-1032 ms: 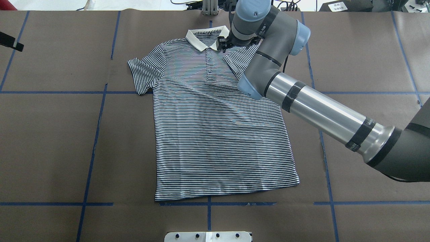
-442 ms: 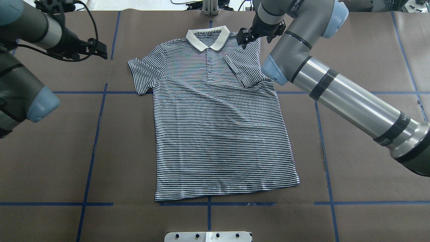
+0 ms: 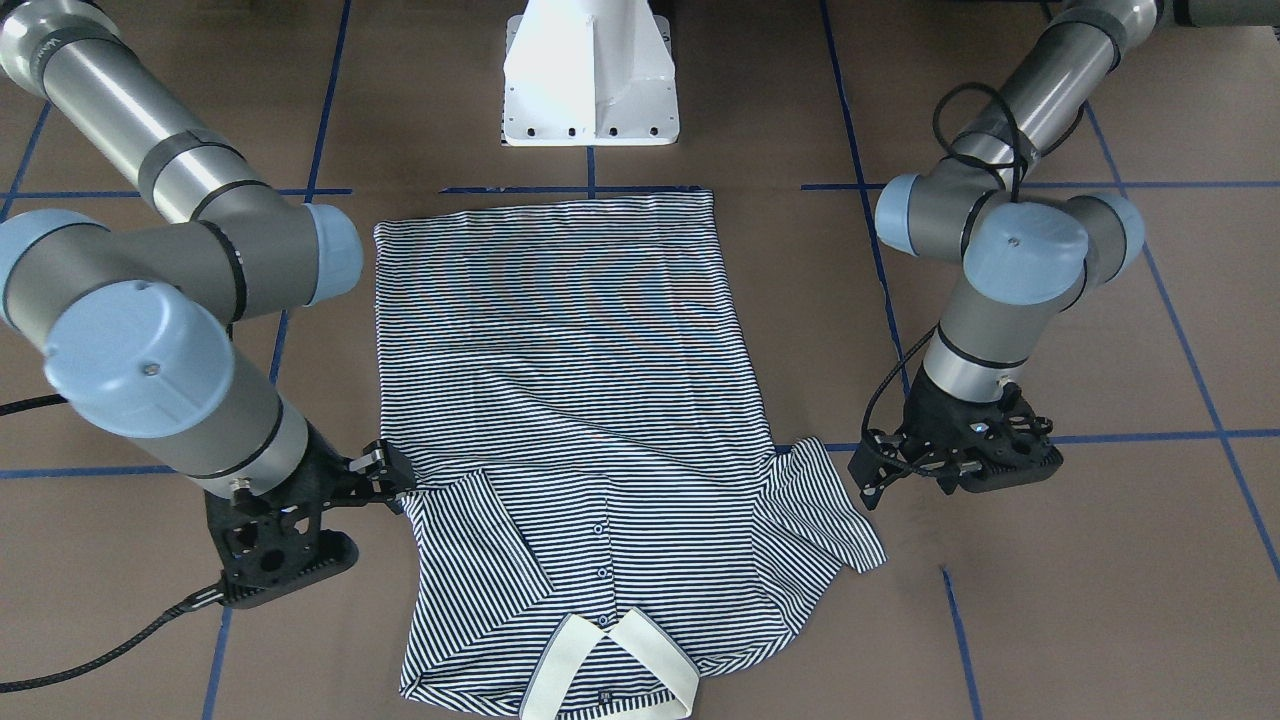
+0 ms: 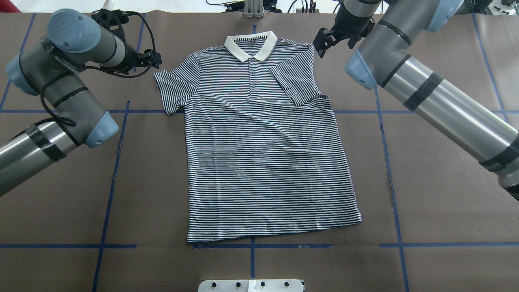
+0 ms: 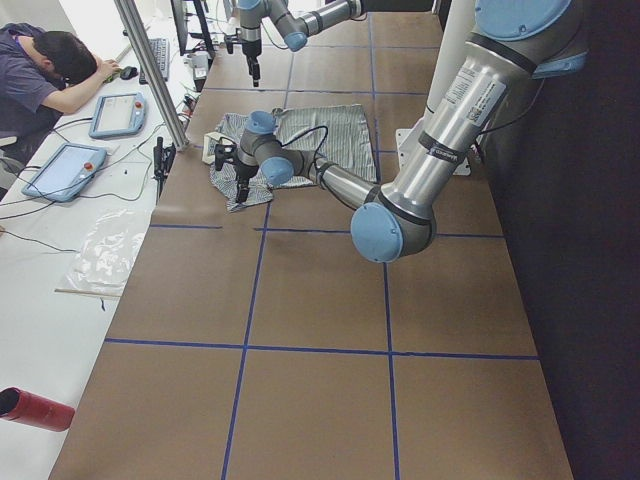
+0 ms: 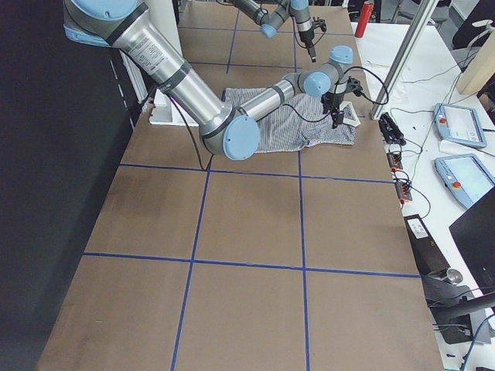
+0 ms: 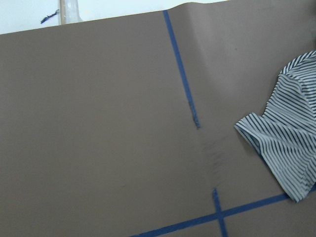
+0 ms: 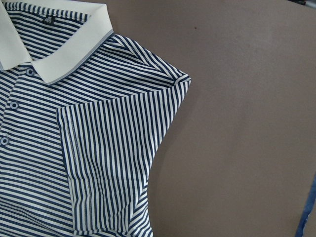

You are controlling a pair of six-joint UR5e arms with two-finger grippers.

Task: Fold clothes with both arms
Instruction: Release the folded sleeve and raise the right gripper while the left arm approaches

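shirt [image 4: 259,162] fold: one sleeve in, rest outstanding

since a second ago the left arm [image 4: 61,85] has come into the overhead view. the left claw [image 4: 157,59] now hangs just beside the outstretched sleeve [image 4: 170,91] on the robot's left, fingers spread, holding nothing. the right claw [image 4: 321,45] has backed off from beside the collar [image 4: 251,46] to just outside the shoulder on the robot's right, also spread and empty.

the shirt lies face up and flat at the middle of the brown surface [image 4: 425,194], collar at the far edge from the robot, hem nearest it.

done: the sleeve on the robot's right [image 4: 294,83] is turned in over the chest. outstanding: the other sleeve is still flat on the surface, and the body shows no fold. judged early in the job, with the left sleeve likely next.
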